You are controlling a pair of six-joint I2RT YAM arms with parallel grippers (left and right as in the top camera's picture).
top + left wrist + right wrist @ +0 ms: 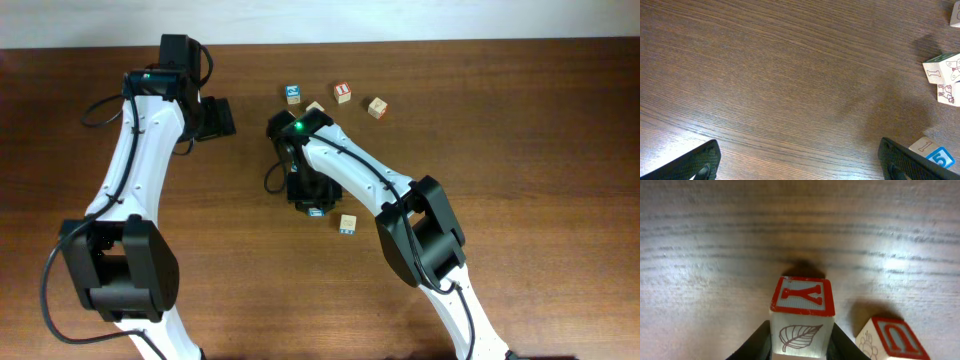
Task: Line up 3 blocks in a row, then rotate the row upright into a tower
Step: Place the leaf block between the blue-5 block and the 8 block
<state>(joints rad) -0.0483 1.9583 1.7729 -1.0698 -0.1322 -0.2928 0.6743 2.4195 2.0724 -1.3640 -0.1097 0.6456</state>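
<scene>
A small wooden block [801,315] with a framed letter Y on top and a leaf on its side is held just above the table between my right gripper's [801,342] fingers, which press on both of its sides. From above, the right gripper [312,203] points down at mid-table, with a bit of that block [316,211] showing beneath it. A tan block with teal trim [347,224] lies just to its right and shows as the U block [892,339]. The blue-faced block [293,93] and the tan block with an orange mark [377,107] lie farther back. My left gripper [222,117] is open over bare wood.
A red-faced cube [343,92] and a partly hidden tan cube [315,106] lie at the back near the right arm's wrist. In the left wrist view a blue "5" block [939,157] and two pale picture blocks [945,70] lie at the right edge.
</scene>
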